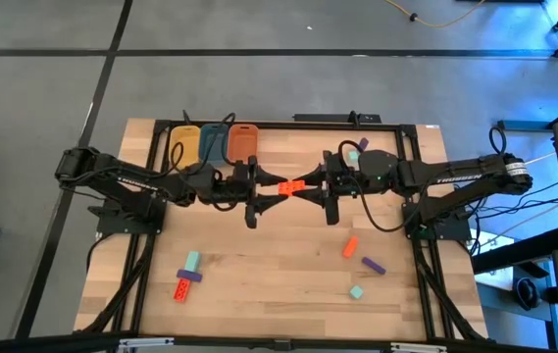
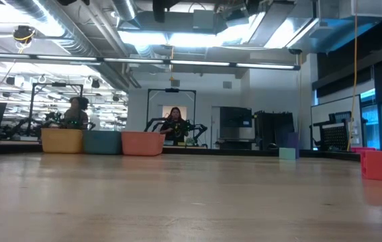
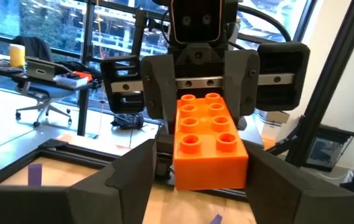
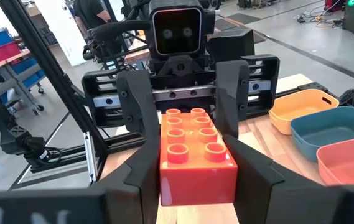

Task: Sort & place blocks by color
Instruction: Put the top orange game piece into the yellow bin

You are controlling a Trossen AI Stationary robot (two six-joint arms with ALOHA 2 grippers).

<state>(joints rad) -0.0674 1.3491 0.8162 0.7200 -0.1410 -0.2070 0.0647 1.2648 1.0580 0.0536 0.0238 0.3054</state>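
High view: an orange-red block (image 1: 291, 185) is held in midair over the tabletop (image 1: 259, 265) centre, between left gripper (image 1: 271, 190) and right gripper (image 1: 310, 185); loose blocks lie near the front edge (open room between).

Wrist views: right gripper clamps it; left gripper's fingers flank it, slightly parted.

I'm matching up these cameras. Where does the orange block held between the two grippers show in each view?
High view: orange block mid-table, between both grippers.
Low view: not in it.
Left wrist view: centre, studs up.
Right wrist view: centre.
Shared landmark: the three tubs, at the far edge, also.
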